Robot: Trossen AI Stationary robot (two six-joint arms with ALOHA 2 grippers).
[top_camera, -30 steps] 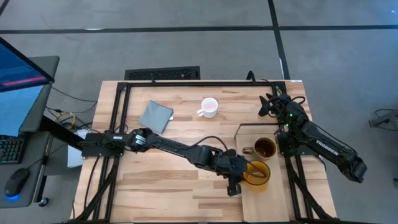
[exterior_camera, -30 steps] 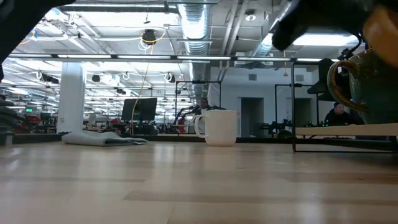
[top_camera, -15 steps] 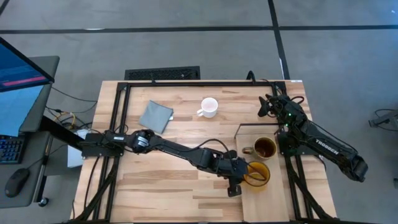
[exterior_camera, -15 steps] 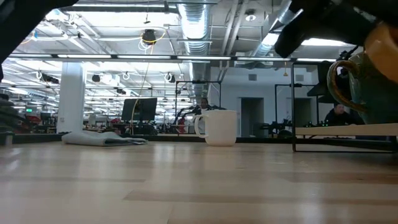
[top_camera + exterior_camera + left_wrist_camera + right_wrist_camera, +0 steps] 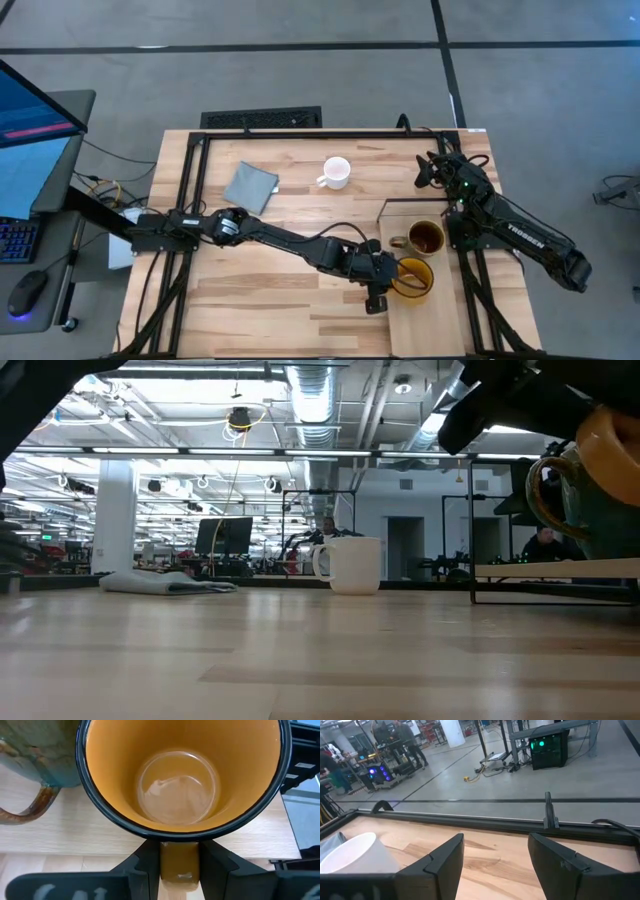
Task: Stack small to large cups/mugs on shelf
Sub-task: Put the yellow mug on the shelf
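Observation:
My left gripper [image 5: 393,277] is shut on the yellow-orange mug [image 5: 414,279], holding it over the near part of the shelf [image 5: 440,320]. In the low view the mug [image 5: 612,438] hangs tilted, above and in front of the dark brown mug [image 5: 585,505]. The brown mug [image 5: 425,238] stands upright on its base on the shelf, handle toward the table's left. The white mug [image 5: 336,172] stands on the tabletop at the far middle. My right gripper [image 5: 425,172] waits open at the far right, nothing between its fingers [image 5: 447,862]. My left gripper pinches the yellow-orange mug's handle [image 5: 179,862] between its two fingers [image 5: 145,867]. It comes from the table's left, slanting downward. The mug's open mouth faces back toward the wrist. The mug is tilted and lifted clear of the shelf.
A grey-blue cloth [image 5: 250,186] lies flat at the far left of the table. A dark metal frame [image 5: 300,133] runs along the table's edges. The shelf's thin dark edge [image 5: 550,568] shows raised above the tabletop at the right.
My left gripper has sunk slightly toward the shelf and rolled a little. The yellow-orange mug in it now hangs lower and more tipped beside the brown mug.

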